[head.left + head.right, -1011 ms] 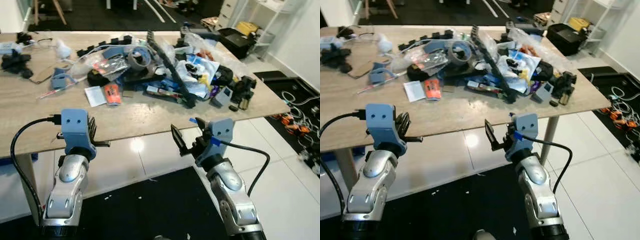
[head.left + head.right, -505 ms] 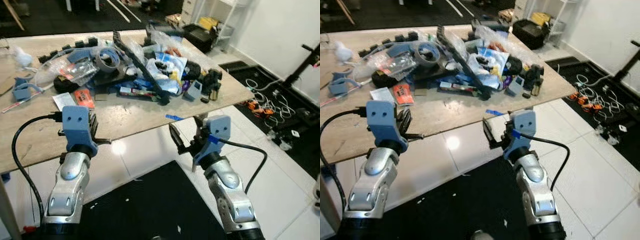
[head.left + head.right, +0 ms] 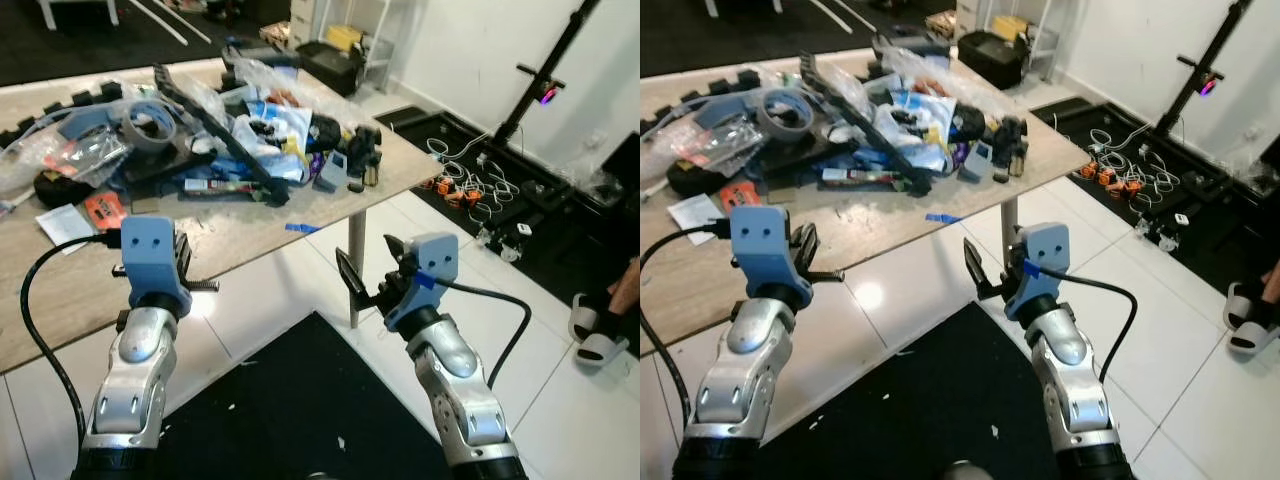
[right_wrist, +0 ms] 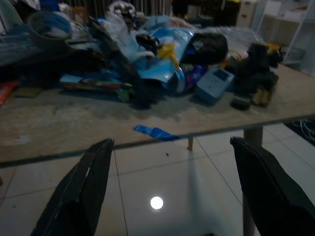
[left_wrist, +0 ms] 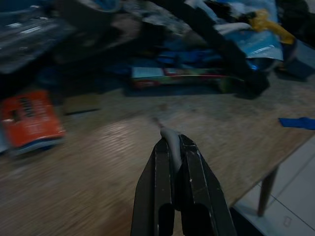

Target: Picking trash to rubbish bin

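While the wooden table sits heaped with clutter, I hold a small pale scrap pinched between the closed fingers of my left gripper, just over the table's near edge. My right gripper hangs with its jaws spread wide over the white floor tiles, holding nothing. One piece looks picked; I see no rubbish bin, so finding it and dropping the scrap remain.

A tangle of cables lies on the black mat beside a black stand.
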### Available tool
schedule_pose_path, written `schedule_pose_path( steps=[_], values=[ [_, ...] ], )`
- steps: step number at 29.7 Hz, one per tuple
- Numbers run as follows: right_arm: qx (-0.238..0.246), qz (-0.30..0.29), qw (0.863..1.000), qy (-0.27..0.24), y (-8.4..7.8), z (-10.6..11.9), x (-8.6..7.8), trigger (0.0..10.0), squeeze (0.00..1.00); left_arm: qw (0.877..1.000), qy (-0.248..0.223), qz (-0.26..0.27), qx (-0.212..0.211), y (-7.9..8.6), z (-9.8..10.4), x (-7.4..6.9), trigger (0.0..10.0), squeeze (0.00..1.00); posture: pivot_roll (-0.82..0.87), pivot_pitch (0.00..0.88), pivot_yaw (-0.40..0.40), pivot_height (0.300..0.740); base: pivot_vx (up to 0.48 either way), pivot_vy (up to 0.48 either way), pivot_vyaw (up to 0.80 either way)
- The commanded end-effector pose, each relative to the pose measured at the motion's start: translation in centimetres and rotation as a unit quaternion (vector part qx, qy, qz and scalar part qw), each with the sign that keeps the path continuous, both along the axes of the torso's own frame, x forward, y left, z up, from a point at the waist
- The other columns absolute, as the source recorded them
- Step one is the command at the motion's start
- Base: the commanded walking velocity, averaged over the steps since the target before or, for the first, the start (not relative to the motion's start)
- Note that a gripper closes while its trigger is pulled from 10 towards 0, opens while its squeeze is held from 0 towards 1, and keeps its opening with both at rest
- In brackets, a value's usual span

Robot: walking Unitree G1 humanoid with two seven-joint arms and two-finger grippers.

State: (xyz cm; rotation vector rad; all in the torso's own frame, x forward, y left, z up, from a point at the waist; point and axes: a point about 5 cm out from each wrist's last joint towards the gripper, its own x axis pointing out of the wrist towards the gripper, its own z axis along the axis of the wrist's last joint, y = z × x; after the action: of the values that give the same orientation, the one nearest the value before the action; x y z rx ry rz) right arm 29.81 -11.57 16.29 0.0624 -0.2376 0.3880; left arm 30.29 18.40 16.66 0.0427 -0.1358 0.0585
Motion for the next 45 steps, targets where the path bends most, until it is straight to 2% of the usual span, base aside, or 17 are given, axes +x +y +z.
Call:
schedule_pose_path(
  steps=[1,14,19,35,40,45],
  values=[
    [0.0,0.0,1.0,0.007,-0.2,-0.2,-0.2,10.0,0.0,1.0,0.002,-0.009,0.007,-0.6,-0.1,0.2,10.0,0.0,-0.04,0.134,-0.103,0.74,0.0,0.0,-0.58],
    [-0.001,0.009,1.0,0.006,0.1,-0.3,0.0,10.0,0.0,1.0,0.005,-0.015,0.004,-1.1,-0.4,0.2,10.0,0.0,-0.04,0.116,-0.107,0.74,0.0,0.0,-0.58],
    [-0.004,0.007,1.0,0.011,-0.3,-0.7,-0.2,10.0,0.0,1.0,0.003,-0.023,0.004,-1.4,-0.5,0.0,10.0,0.0,-0.03,0.101,-0.091,0.74,0.0,0.0,-0.58],
    [-0.004,0.011,1.0,0.011,0.0,-0.9,0.0,10.0,0.0,1.0,0.003,-0.016,0.01,-0.7,-0.6,0.0,10.0,0.0,-0.01,0.079,-0.094,0.74,0.0,0.0,-0.58],
    [0.008,0.001,1.0,0.011,0.1,-1.2,0.0,10.0,0.0,0.999,0.0,-0.031,0.02,-0.8,-0.1,0.4,10.0,0.0,0.01,0.076,-0.058,0.74,0.0,0.0,-0.58],
    [0.02,-0.026,0.999,0.011,-0.2,-1.6,-0.2,10.0,0.0,0.998,0.002,-0.055,0.035,-0.9,0.5,1.1,10.0,0.0,0.02,0.073,0.01,0.74,0.0,0.0,-0.58]
  ],
)
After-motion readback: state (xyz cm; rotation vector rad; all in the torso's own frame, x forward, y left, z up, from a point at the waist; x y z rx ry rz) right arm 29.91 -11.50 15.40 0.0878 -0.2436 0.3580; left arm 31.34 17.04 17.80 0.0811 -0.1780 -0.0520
